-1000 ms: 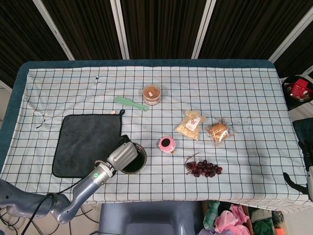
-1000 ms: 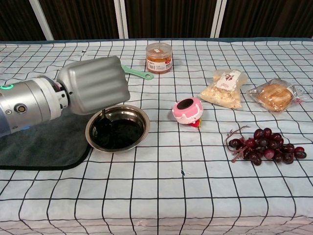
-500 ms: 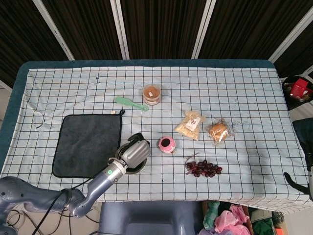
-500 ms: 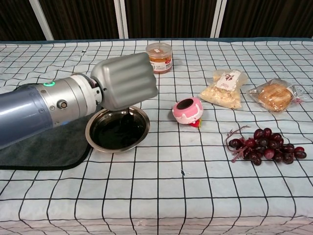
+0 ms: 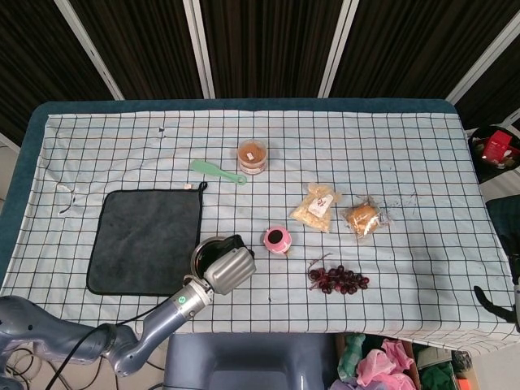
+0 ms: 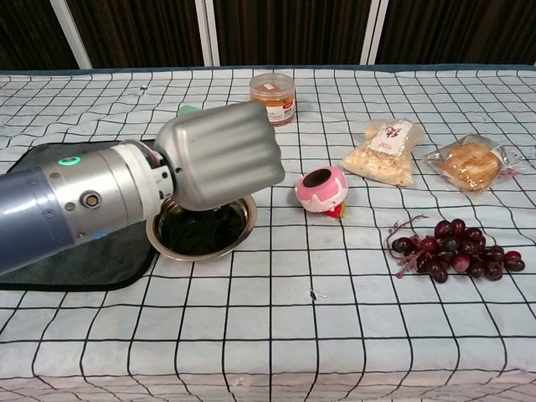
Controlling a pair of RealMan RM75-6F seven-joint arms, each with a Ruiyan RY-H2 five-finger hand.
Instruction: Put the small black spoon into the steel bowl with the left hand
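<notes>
Chest view, snack bag [image 6: 387, 151] label unreadable

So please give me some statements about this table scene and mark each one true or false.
1. The left hand is above the steel bowl. True.
2. The green spoon lies inside the bowl. False: it lies on the tablecloth beside the orange-lidded jar.
3. The grapes are in a plastic bag. False: they lie bare on the cloth.
4. The dark towel lies beside the bowl. True.
5. The pink cup is upright. False: it lies tilted on its side.
</notes>
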